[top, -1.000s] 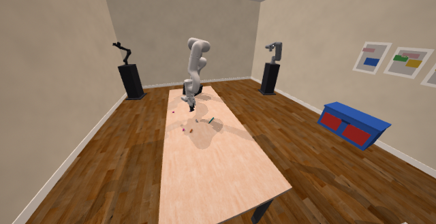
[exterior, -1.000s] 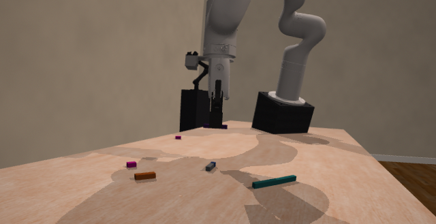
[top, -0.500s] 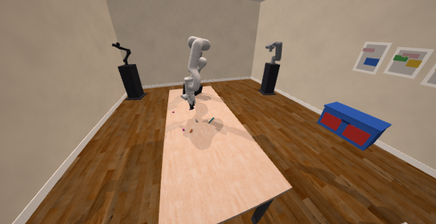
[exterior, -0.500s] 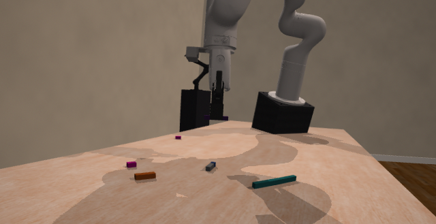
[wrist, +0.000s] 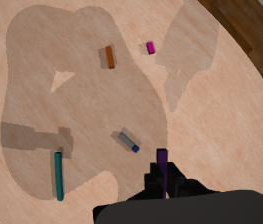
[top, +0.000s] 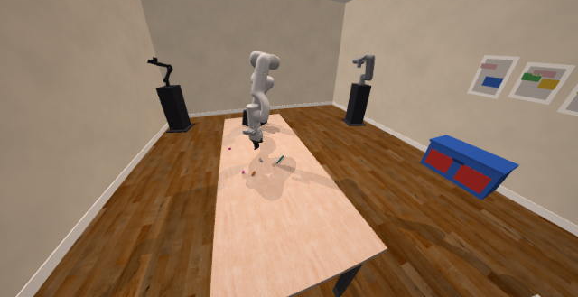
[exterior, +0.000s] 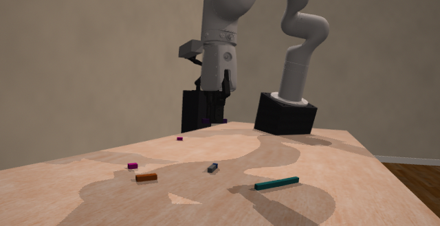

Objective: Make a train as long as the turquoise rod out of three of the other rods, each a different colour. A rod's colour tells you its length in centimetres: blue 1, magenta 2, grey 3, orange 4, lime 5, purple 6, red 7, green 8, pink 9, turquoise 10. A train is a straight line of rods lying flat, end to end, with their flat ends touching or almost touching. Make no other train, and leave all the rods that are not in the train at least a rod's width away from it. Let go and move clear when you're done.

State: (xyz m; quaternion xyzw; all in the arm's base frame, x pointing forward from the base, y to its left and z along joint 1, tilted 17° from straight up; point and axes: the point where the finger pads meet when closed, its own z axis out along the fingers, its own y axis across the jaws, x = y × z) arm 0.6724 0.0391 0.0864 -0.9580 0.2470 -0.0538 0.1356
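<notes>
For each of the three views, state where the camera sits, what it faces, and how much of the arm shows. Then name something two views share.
Top: high at the table's far end, looking down the long wooden table at the whole white arm.
Exterior: low at table height, facing the arm's black base block; gripper raised, shut on a short purple rod.
Wrist: on the arm, looking down past the gripper.
Shared: exterior and wrist both show the long turquoise rod.
</notes>
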